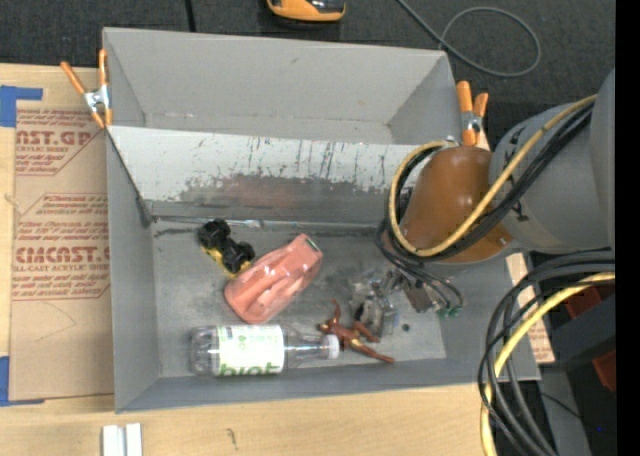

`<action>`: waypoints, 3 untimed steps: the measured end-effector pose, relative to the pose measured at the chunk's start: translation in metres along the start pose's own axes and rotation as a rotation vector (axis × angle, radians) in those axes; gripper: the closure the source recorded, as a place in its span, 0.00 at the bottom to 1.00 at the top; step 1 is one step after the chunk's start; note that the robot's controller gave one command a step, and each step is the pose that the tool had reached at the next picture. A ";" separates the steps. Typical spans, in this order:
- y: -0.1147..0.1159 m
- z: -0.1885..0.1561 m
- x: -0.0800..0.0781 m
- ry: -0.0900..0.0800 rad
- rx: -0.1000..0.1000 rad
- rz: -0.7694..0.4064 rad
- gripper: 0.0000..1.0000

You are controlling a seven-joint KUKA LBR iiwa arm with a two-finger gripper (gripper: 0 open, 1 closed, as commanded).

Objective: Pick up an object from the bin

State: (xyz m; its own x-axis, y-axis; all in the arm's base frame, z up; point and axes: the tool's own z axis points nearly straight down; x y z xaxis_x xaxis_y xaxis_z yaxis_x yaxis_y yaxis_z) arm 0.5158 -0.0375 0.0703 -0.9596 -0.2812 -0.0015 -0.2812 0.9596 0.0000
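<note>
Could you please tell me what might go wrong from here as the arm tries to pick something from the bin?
1. The pincer is right beside the small red-brown thing, which lies by the cap of the clear bottle. A grab there may catch both, or neither.
2. The bottle lies on its side, so a nudge could roll it.
3. Both lie close to the bin's near wall, which likely leaves the pincer little room.
</note>
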 end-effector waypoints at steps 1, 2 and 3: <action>0.000 0.000 0.000 0.000 0.000 0.000 1.00; 0.014 -0.026 0.016 0.005 -0.001 0.002 1.00; -0.003 -0.050 0.026 0.001 0.000 -0.007 1.00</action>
State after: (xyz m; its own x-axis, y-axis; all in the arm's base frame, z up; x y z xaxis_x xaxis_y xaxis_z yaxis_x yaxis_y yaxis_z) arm 0.4912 -0.0473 0.1200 -0.9578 -0.2875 -0.0006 -0.2875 0.9578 0.0004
